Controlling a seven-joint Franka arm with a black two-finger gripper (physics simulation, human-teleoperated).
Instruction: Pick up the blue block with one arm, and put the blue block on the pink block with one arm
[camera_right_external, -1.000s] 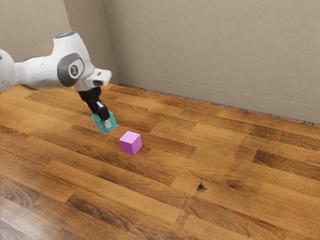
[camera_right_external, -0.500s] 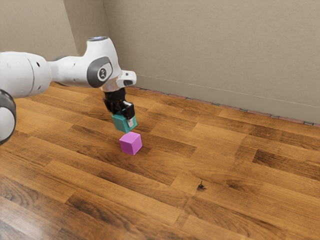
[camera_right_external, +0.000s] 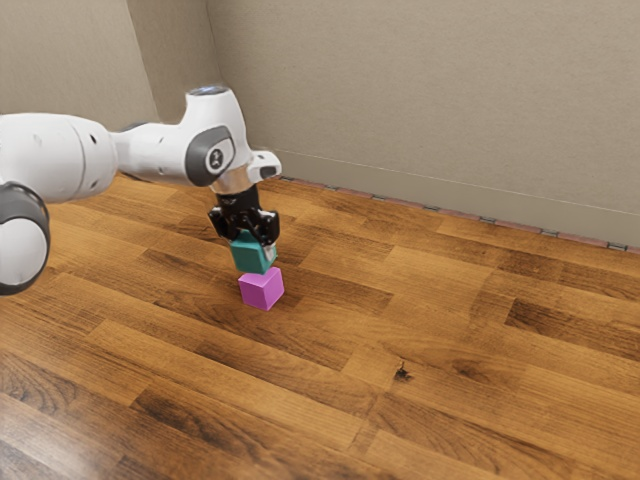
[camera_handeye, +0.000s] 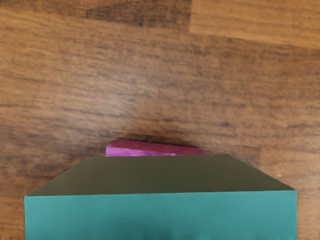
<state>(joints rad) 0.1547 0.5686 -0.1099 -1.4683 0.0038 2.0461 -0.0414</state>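
blue block (camera_right_external: 252, 258) in gripper (camera_right_external: 246, 236) over pink block (camera_right_external: 261, 289).

Plank floor (camera_right_external: 480, 330) of dark brown wood, meeting a beige wall (camera_right_external: 420, 90) at a pale skirting (camera_right_external: 440, 195); small dark mark (camera_right_external: 402, 372), possibly a knot, on the boards.

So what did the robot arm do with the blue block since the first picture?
The black gripper, shut on the blue-green cube, carried it toward the exterior view's right, over the pink cube. The blue-green cube was tilted a second ago. Now it is level, directly over the pink one, touching or nearly so. The pink cube stayed put on the wooden surface, and the grip never let go.
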